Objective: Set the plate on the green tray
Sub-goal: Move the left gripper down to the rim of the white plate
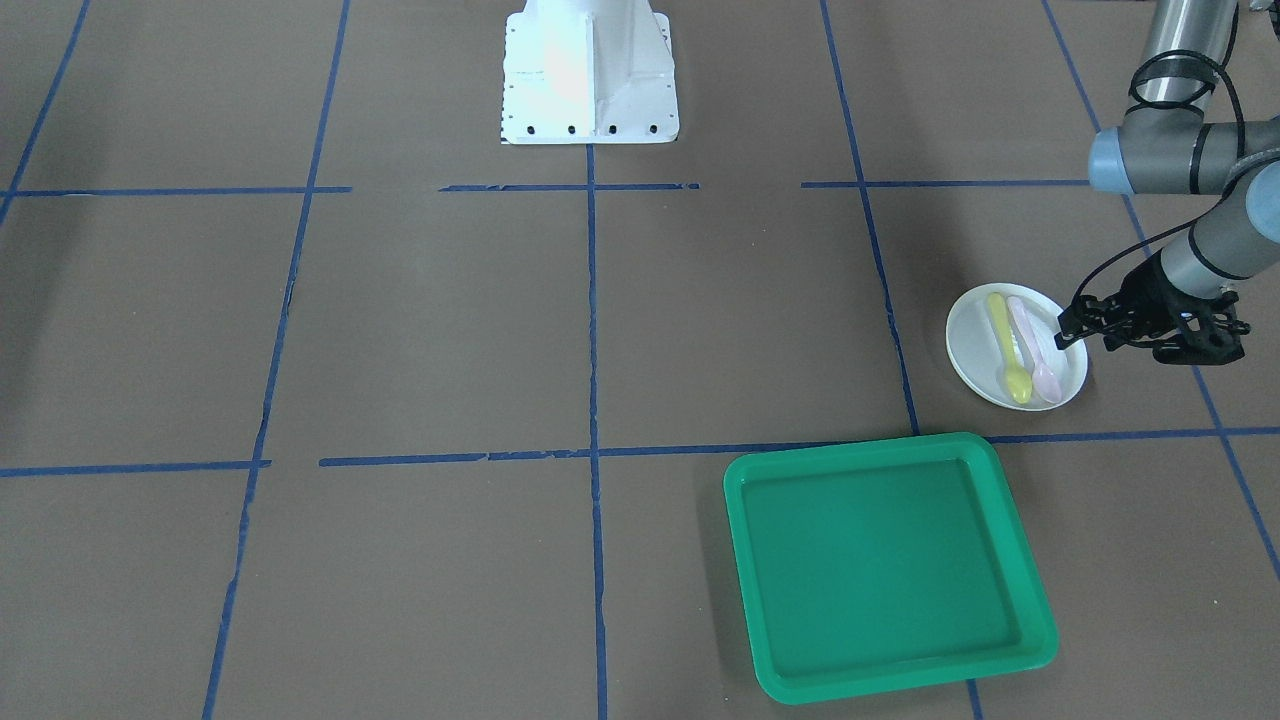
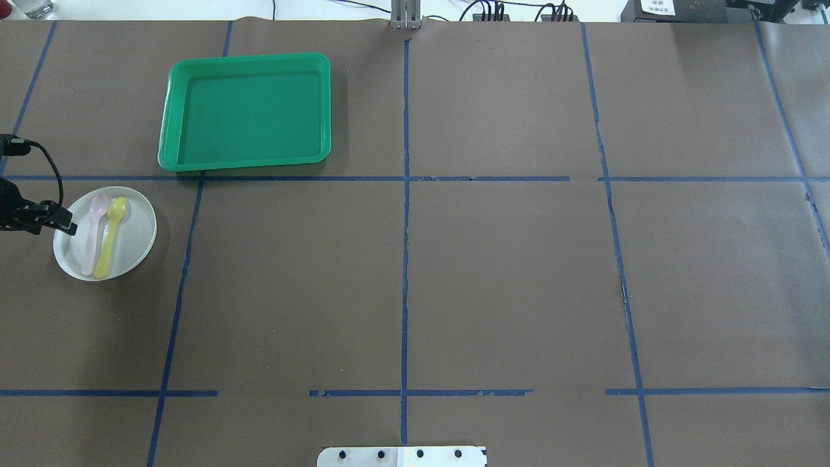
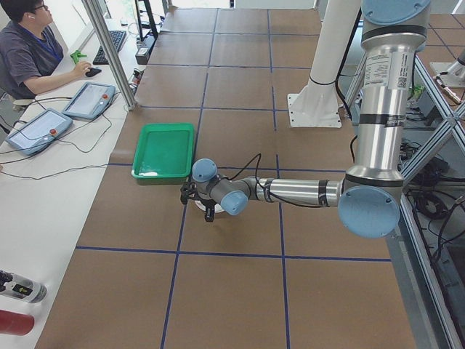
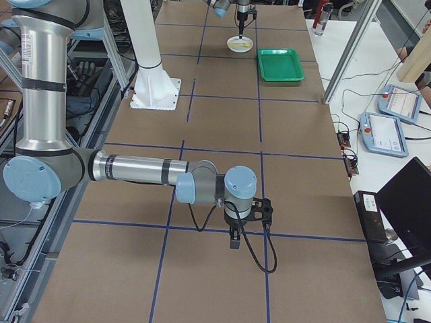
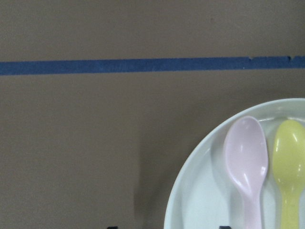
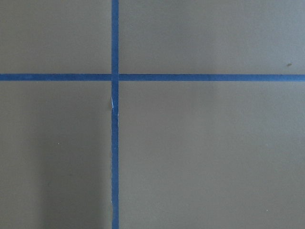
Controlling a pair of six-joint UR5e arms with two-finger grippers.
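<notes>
Your left tool [image 1: 1068, 330] sits at the right side of the front-facing view, at the right-hand edge of the plate [image 1: 975, 345]. Its jaws stand apart. In the wrist view only two dark tips peek in at the bottom edge, with the plate's rim between them, so nothing is clamped yet. The plate rests on the worktop [image 1: 450, 330], near the green tray's [image 1: 880, 560] upper right corner but not touching it.

The plate carries a yellow spoon [image 1: 1008, 345] and a pink spoon [image 1: 1035, 350] lying loose side by side. Get one jaw under the shallow rim and one over it before closing, and bite deep enough that the thin plastic does not slip out. Lift gently and keep the plate level, or the spoons will likely slide off. Carry it down-frame and set it flat inside the tray's raised rim.

Your right tool [image 4: 234, 239] hangs over bare worktop, well apart from all this; its jaws stand wide open.
</notes>
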